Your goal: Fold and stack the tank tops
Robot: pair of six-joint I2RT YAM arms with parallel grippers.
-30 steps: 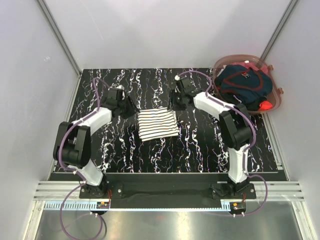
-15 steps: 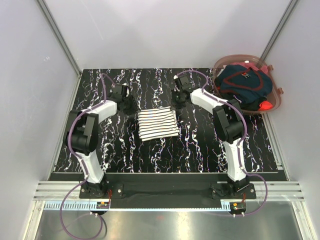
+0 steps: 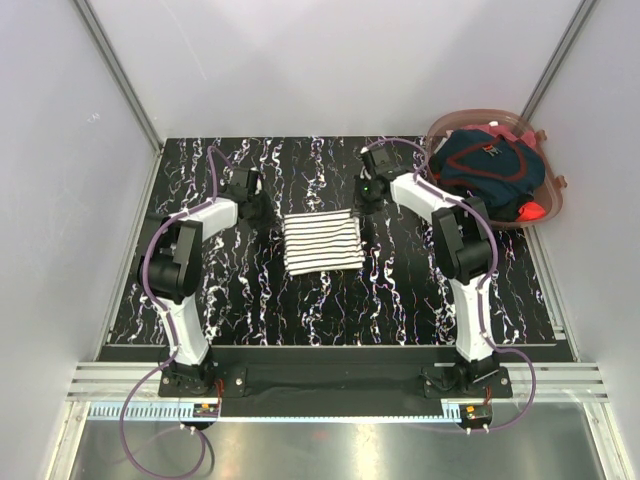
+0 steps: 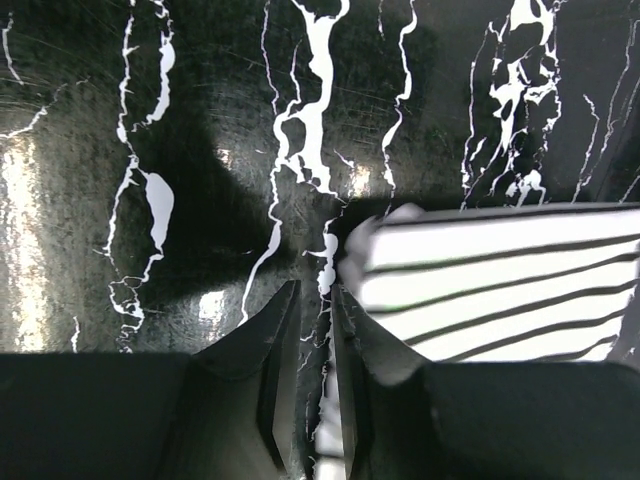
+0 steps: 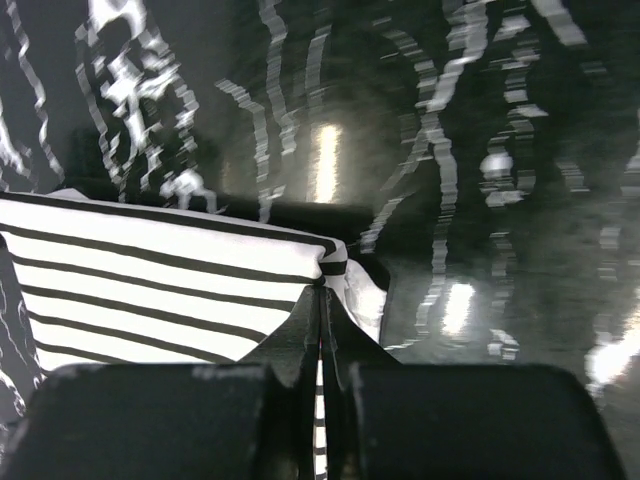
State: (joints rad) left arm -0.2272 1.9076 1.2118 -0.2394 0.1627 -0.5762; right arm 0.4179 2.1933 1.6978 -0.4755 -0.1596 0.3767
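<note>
Hard to call on the left side: in the wrist view the left gripper [image 4: 313,320] has its jaws nearly together with a thin slit between them. The corner of the striped tank top [image 4: 500,285] sits just beside one finger, and whether any cloth is pinched cannot be told. That view cuts the top off at the right edge, and the finger bases hide its near part. Over on the right wrist view, blurred as it is, the right gripper [image 5: 322,300] is clenched tight on the cloth's corner, with the fabric tented up to the tips. From overhead both sets of fingertips are lost under the arms' own black wrists, but only that view gives the whole layout. The striped top lies folded in the middle of the table [image 3: 230,290], with one arm at each of its far corners. A basket [image 3: 515,120] at the table's far right corner holds the navy tank top [image 3: 485,165], bunched up, with a patch of red showing at its near right. The folded striped top is close to square, so no long axis stands out. Its stripes run side to side across the table, tilted slightly.
</note>
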